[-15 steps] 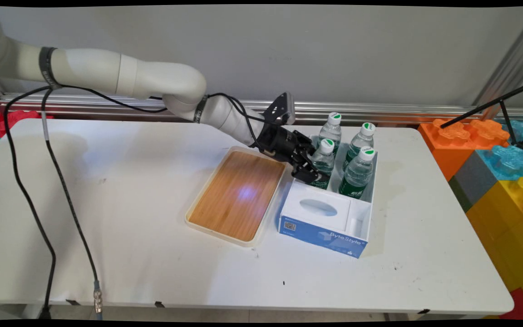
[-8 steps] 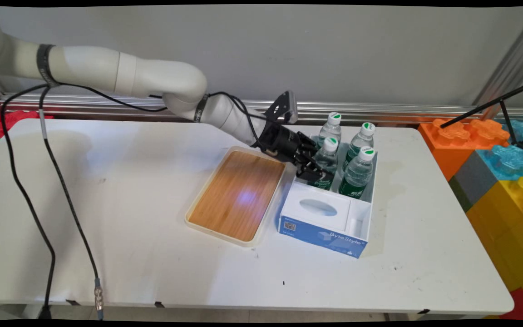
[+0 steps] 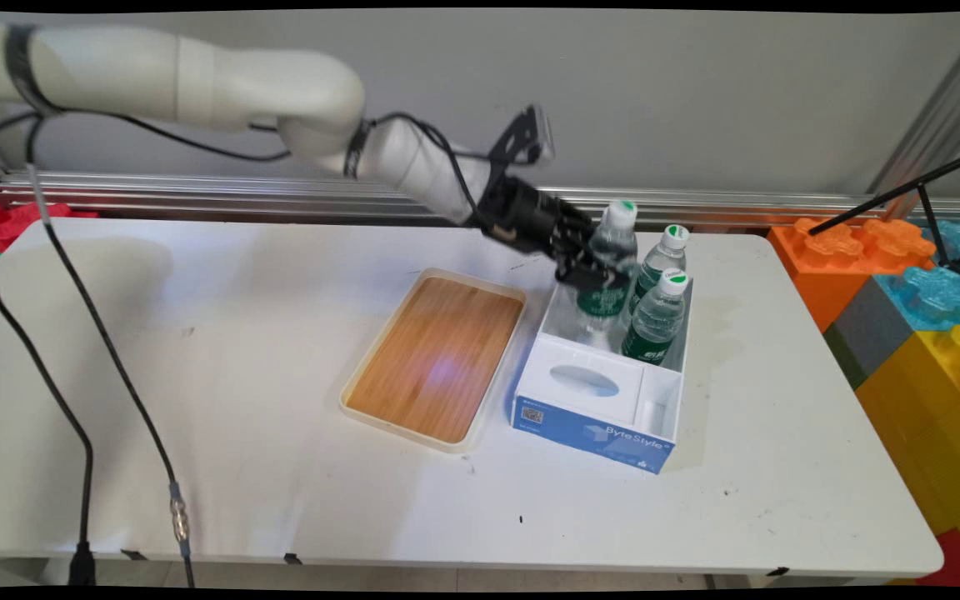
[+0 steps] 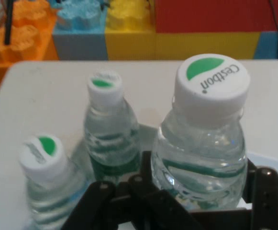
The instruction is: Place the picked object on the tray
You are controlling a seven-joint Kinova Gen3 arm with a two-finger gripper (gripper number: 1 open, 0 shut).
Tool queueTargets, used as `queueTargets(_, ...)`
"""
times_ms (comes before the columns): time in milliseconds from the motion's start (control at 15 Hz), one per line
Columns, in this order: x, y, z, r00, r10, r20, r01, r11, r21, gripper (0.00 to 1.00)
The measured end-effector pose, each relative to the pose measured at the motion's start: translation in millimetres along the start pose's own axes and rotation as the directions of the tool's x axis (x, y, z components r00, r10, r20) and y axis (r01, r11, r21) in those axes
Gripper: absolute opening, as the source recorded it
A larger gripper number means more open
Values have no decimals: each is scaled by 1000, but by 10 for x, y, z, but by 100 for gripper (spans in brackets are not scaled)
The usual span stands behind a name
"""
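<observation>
bottle in hand, cap lettering close-up

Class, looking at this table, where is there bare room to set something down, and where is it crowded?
Free: the wooden tray is bare, as is the table left of it and in front of the box. Crowded: the box's far compartment, with bottles and the gripper holding one.

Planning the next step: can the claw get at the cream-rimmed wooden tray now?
Probably, for reach: the cream-rimmed wooden tray lies bare, nothing between it and the claw. But the claw is shut on a clear plastic water bottle, so gripping looks unlikely.
</observation>
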Motion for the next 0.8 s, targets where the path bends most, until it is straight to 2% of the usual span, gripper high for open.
queueTargets(200, 212, 3, -250, 1000, -7, 10, 7, 1000, 22, 0)
queueTargets(400, 364, 30, -668, 999, -25, 41, 23, 998, 51, 0)
queueTargets(600, 360, 113, -1135, 997, -28, 75, 23, 998, 62, 0)
queueTargets(800, 243, 219, -1564, 994, -29, 103, 23, 998, 60, 0)
